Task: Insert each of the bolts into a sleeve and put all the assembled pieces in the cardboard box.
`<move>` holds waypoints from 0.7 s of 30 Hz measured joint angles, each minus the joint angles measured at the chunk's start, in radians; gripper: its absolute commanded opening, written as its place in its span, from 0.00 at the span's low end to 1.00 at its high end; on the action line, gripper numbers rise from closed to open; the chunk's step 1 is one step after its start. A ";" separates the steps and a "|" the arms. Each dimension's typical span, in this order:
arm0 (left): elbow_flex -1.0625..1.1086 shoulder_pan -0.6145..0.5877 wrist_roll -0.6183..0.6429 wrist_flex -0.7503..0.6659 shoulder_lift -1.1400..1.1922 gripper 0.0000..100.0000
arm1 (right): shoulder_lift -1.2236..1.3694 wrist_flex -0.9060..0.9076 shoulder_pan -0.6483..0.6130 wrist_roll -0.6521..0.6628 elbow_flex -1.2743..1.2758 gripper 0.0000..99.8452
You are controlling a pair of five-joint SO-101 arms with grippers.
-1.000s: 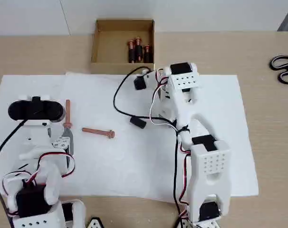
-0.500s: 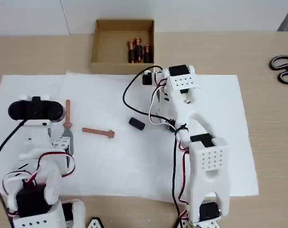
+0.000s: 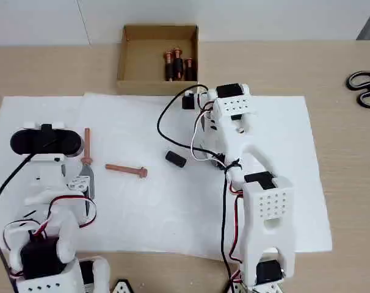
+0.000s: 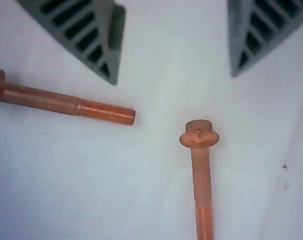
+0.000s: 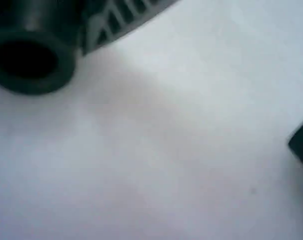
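Sleeve (image 5: 30, 60) is pinched by right gripper (image 3: 192, 100); bolt (image 4: 201, 172) should be grasped mid-shank between left gripper (image 4: 174, 72)'s spread fingers (image 4: 86, 40).

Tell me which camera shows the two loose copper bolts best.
The left wrist view: the bolts lie close, heads and threads plain. The high view shows them small; the right wrist view faces a black sleeve.

No legible text, labels, numbers or signs on anything.
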 measured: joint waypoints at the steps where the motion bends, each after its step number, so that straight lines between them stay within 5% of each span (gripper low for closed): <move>1: 0.000 0.000 0.000 0.000 0.000 0.14 | 0.000 0.000 -0.002 0.005 0.000 0.20; 9: 0.000 0.000 0.000 0.000 0.000 0.14 | 0.000 0.000 -0.021 0.018 0.000 0.20; 16: 0.000 0.000 0.000 0.000 0.000 0.14 | 0.000 -0.009 -0.023 0.038 -0.005 0.00; 21: 0.000 0.000 0.000 0.000 0.000 0.14 | 0.000 -0.017 -0.018 0.046 -0.008 0.00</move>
